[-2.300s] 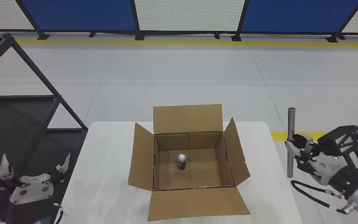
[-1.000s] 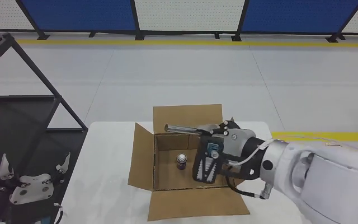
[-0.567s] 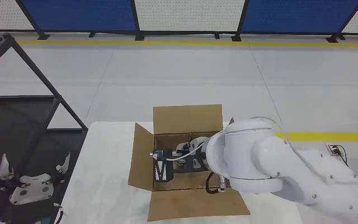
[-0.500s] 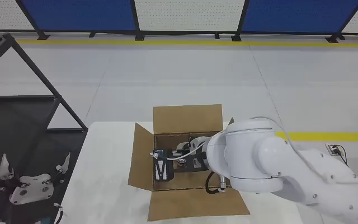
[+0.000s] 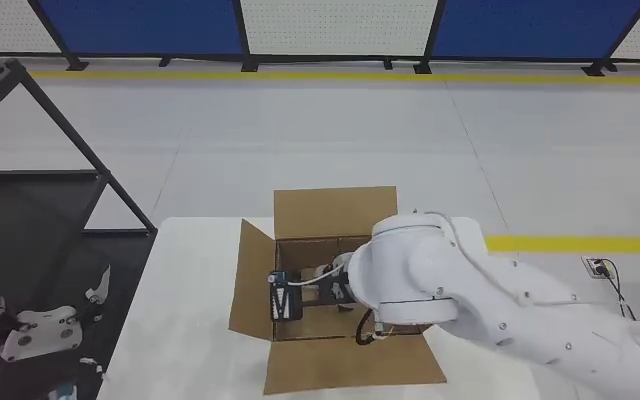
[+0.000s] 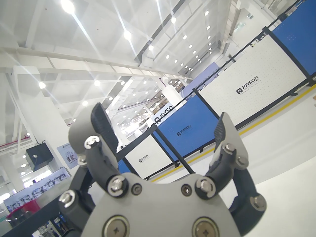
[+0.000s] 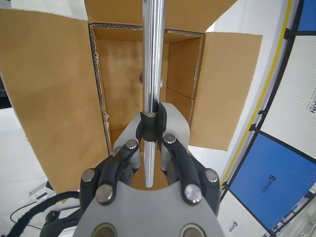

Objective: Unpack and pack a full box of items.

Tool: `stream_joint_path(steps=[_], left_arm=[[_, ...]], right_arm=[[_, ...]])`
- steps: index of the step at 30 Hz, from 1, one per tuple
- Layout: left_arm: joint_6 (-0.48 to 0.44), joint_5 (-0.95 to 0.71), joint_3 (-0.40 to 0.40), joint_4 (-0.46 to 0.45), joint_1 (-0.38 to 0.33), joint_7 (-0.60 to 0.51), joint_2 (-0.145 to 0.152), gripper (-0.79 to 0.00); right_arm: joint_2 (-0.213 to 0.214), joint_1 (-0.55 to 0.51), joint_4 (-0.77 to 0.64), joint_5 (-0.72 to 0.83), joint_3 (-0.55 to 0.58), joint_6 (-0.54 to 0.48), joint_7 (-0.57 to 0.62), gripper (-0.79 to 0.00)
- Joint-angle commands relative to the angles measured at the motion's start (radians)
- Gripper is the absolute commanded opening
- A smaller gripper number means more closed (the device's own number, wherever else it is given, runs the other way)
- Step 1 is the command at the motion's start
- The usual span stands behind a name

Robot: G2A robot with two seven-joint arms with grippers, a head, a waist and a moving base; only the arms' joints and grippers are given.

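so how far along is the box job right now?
Done: the cardboard box stands with all four flaps open. In hand: the right gripper is shut on a metal rod, held over the box opening. Left: the rod is not yet released; the left gripper is open and empty, beside the table.

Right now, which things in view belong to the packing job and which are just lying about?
In the job:
cardboard box, flaps open
metal rod, clamped in the right gripper at the box's opening

Just there:
left gripper, open and empty, pointing at the ceiling
white table
black frame beside the table
blue and white partitions behind
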Motion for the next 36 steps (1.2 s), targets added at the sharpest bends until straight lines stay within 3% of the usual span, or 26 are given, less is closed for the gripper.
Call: stream_joint_path(steps=[1,7,26,30,36], left_arm=[[0.003,0.003,-0.008,0.000,-0.004,-0.002,0.001,0.000],[0.015,-0.007,-0.019,-0.003,0.001,-0.007,0.000,0.000],[-0.004,-0.004,-0.034,-0.012,0.005,-0.018,0.001,0.000],[-0.007,-0.010,-0.047,-0.012,-0.001,-0.027,0.002,0.000],[-0.008,-0.012,-0.048,-0.017,-0.009,-0.030,0.003,0.000]], right_arm=[[-0.028,0.014,0.056,0.004,-0.029,-0.008,-0.011,-0.785],[-0.093,0.047,0.173,0.052,-0.078,-0.010,-0.007,-0.785],[-0.099,0.020,0.213,0.053,-0.107,-0.016,-0.013,-0.785],[-0.112,0.041,0.243,0.077,-0.166,0.001,0.004,-0.785],[-0.142,-0.002,0.281,0.051,-0.166,0.007,0.010,-0.785]])
